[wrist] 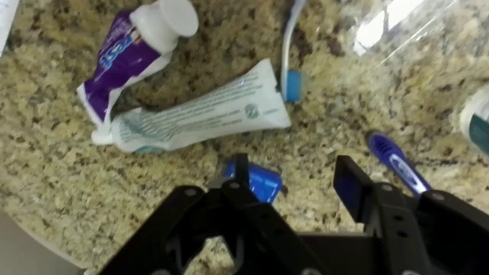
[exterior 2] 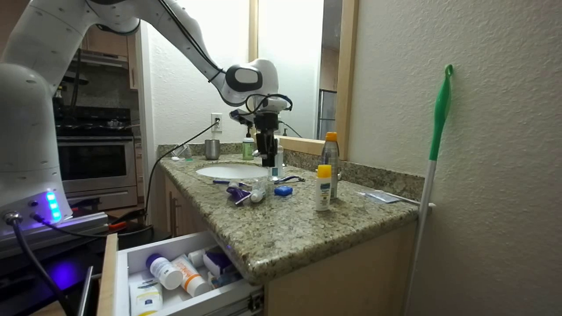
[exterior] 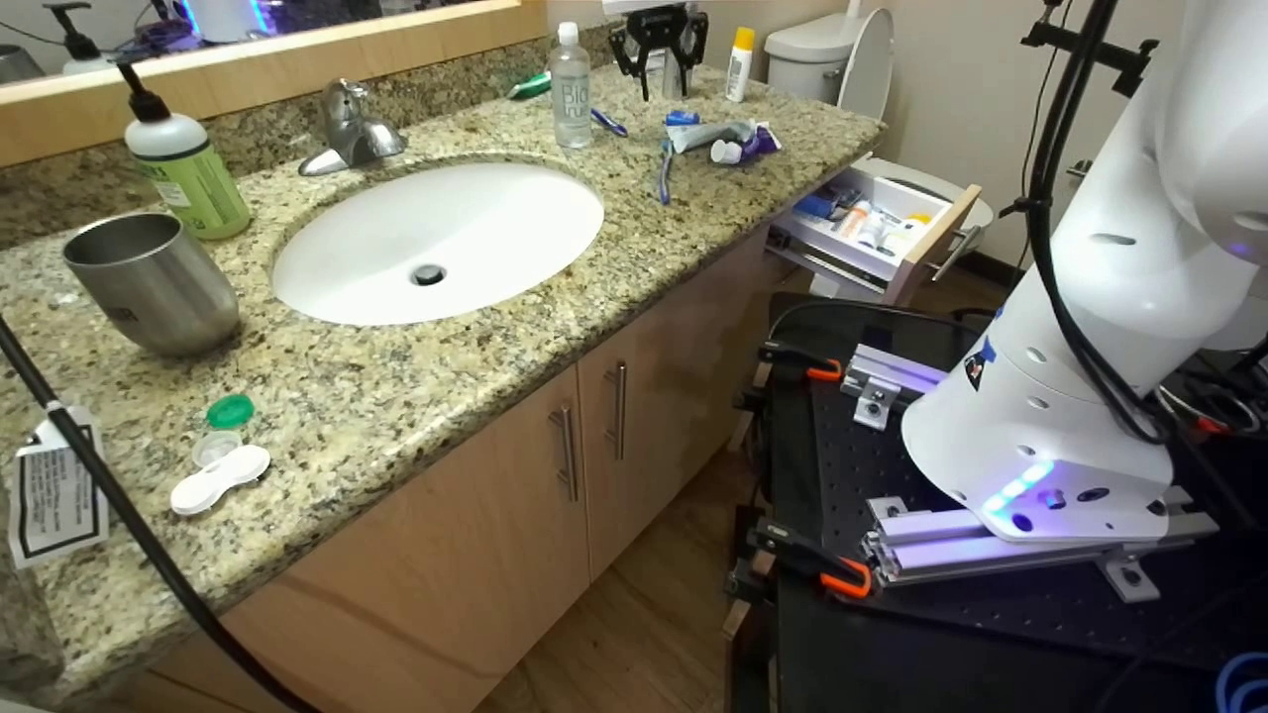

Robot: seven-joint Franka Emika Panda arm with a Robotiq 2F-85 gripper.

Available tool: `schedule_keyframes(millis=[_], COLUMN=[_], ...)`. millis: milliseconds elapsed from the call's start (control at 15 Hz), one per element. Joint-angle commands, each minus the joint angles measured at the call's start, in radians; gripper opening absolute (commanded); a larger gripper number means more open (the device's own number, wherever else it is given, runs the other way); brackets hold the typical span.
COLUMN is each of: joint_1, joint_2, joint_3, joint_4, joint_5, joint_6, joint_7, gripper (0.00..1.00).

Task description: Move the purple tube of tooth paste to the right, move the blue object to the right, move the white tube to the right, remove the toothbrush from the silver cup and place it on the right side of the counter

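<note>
My gripper [exterior: 666,84] is open and empty above the counter [exterior: 416,386]. In the wrist view its open fingers [wrist: 292,179] show, and one finger partly covers the blue object [wrist: 266,183], which lies on the counter [exterior 2: 263,224]. The white tube [wrist: 206,110] lies flat nearby, its nozzle end by the crumpled purple tube of tooth paste [wrist: 122,61]. A toothbrush [wrist: 287,49] with a blue head lies at the white tube's wide end. A second, purple-blue toothbrush [wrist: 397,164] lies beyond the far finger. The silver cup [exterior: 163,287] stands past the sink; no brush shows above its rim.
A clear bottle [exterior: 572,99] stands near the gripper. A yellow-capped bottle [exterior 2: 323,193] and an orange-capped can [exterior 2: 330,153] stand near the counter's end. An open drawer [exterior: 936,243] juts out below. The sink [exterior: 495,238], faucet [exterior: 357,134] and green soap bottle [exterior: 198,183] lie further along.
</note>
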Motion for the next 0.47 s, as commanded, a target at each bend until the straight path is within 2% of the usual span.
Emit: schedule_keyframes(millis=[0, 133, 267, 333, 400], joint_1=[0.006, -0.012, -0.022, -0.023, -0.028], joint_2=[-0.159, -0.270, -0.394, -0.255, -0.301], joint_3=[-0.054, -0.052, -0.052, -0.050, -0.048], joint_4=[-0.026, -0.081, -0.125, -0.019, -0.032], joint_5=[-0.070, -0.046, -0.029, -0.041, -0.041], joint_6=[-0.025, 0.063, 0.079, 0.034, 0.029], joint_7=[-0.068, -0.138, -0.203, -0.139, -0.149], gripper=[0.92, 1.00, 1.00, 1.00, 1.00])
